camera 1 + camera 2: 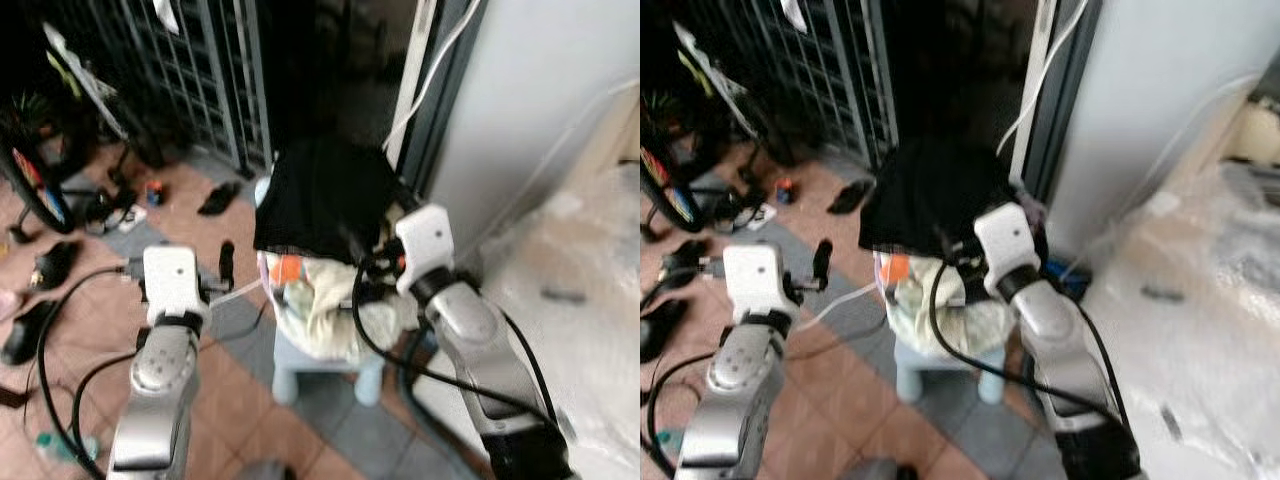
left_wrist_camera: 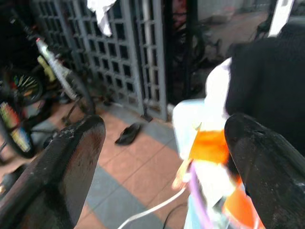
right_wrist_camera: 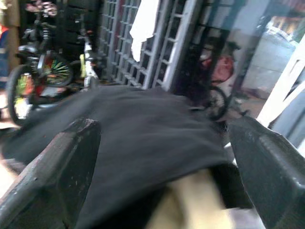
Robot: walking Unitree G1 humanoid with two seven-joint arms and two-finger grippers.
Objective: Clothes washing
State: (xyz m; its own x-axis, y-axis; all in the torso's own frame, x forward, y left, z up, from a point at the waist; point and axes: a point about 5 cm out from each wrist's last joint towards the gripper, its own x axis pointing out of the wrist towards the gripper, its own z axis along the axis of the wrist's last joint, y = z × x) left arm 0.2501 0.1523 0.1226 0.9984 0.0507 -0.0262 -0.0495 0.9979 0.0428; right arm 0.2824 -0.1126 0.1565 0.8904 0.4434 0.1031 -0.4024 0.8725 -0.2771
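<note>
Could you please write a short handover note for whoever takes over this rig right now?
Left gripper: open, holding nothing, raised beside the laundry pile.
Right gripper: open, fingers either side of the black cloth garment, not closed on it.
Laundry: the black garment lies on top of cream and orange clothes, heaped on a small pale blue plastic stool on the tiled floor beside a grey-white wall panel.
Done: nothing lifted yet.
Left: grip the black garment, then move the pile on for washing.
</note>
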